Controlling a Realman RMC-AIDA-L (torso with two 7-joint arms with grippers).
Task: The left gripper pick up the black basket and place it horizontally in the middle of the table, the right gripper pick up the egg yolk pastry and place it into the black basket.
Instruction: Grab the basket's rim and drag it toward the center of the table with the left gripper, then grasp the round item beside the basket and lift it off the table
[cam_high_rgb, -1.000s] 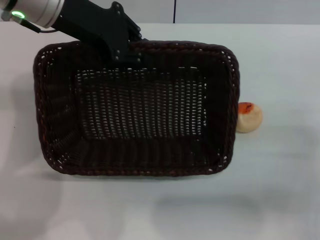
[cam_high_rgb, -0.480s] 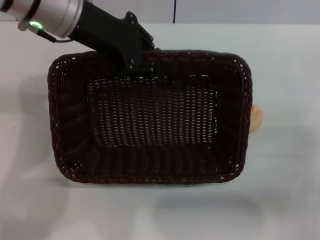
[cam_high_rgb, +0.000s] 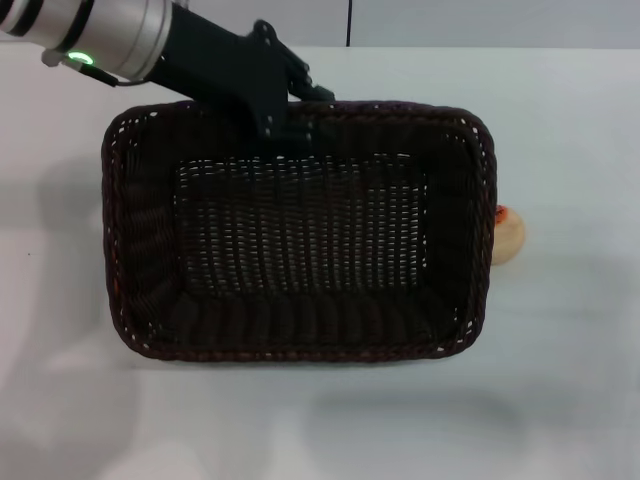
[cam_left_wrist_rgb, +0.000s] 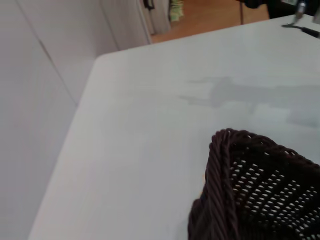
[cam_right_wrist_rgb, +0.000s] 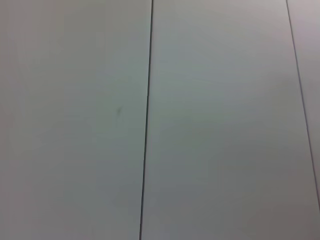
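The black basket (cam_high_rgb: 300, 240) is held lengthwise above the middle of the white table (cam_high_rgb: 570, 380). My left gripper (cam_high_rgb: 290, 125), on the arm with the green light, is shut on the middle of its far rim. The egg yolk pastry (cam_high_rgb: 508, 238) sits on the table just right of the basket, and the basket's right rim hides part of it. The left wrist view shows one basket corner (cam_left_wrist_rgb: 260, 195) over the tabletop (cam_left_wrist_rgb: 150, 125). My right gripper is out of view, and its wrist view shows only a plain wall.
The basket casts a shadow on the table at its left and front. The far table edge (cam_high_rgb: 500, 48) runs just behind the basket's rim. A room floor and dark objects show beyond the table (cam_left_wrist_rgb: 210, 12) in the left wrist view.
My left gripper has carried the basket to the right, so its right rim now covers part of the pastry. In the last half second it has moved only slightly.
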